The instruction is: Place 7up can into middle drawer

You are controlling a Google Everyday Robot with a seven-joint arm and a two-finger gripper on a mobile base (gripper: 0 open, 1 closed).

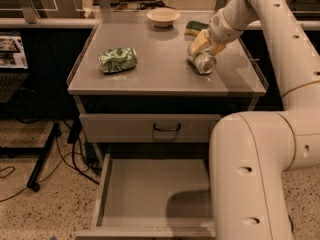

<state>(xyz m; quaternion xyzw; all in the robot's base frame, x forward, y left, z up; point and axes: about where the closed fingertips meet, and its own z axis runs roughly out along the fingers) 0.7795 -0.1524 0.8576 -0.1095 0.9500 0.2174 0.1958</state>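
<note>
The 7up can (202, 62) lies on its side on the right part of the cabinet top (150, 76), its shiny metal end facing me. My gripper (204, 47) with yellowish fingers (200, 41) is down on the can, closed around its body from the far side. The middle drawer (150, 196) stands pulled open below, a shallow grey tray with a bare floor; my arm's large white body (260, 174) covers its right part.
A crushed bright-green can (117, 60) lies on the left of the cabinet top. A white bowl (163, 17) and a green-yellow sponge (196, 27) sit at the back. A closed drawer front with black handle (166, 128) is above the open drawer. Cables and a stand leg are on the floor at left.
</note>
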